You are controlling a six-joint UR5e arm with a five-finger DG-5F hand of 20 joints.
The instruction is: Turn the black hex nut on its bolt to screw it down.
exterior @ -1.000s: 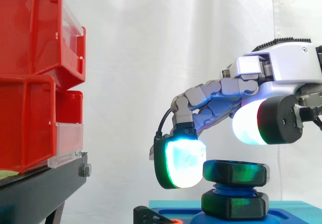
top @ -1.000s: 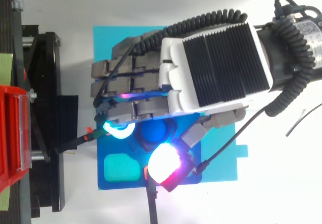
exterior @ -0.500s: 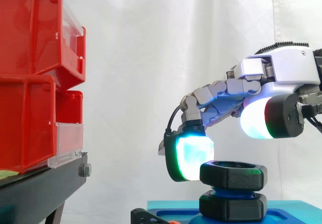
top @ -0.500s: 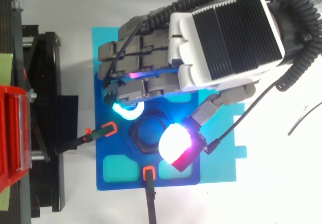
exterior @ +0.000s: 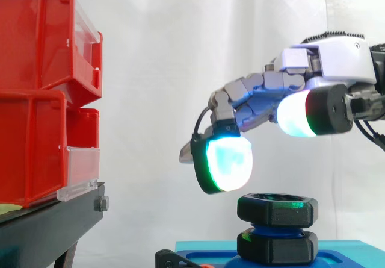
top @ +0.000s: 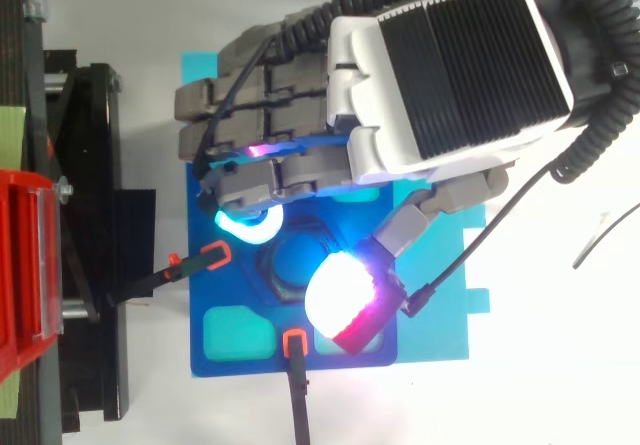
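The black hex nut sits on its blue bolt, above a second black nut lower on the thread. The bolt stands on a blue fixture. My hand hovers above the nut and touches neither nut nor bolt. Its fingers are bent loosely with glowing pads, holding nothing. In the top view the hand reaches in from the upper right; a cyan pad and a white-red thumb pad lie on either side of the nut.
Red bins on a black stand rise at the left. Two black clamps with orange tips hold the blue fixture at its left and front. A cyan mat lies under the fixture.
The hand has lifted off the nut and now hangs higher, with a clear gap below its pads. The upper nut sits slightly lower on the thread.
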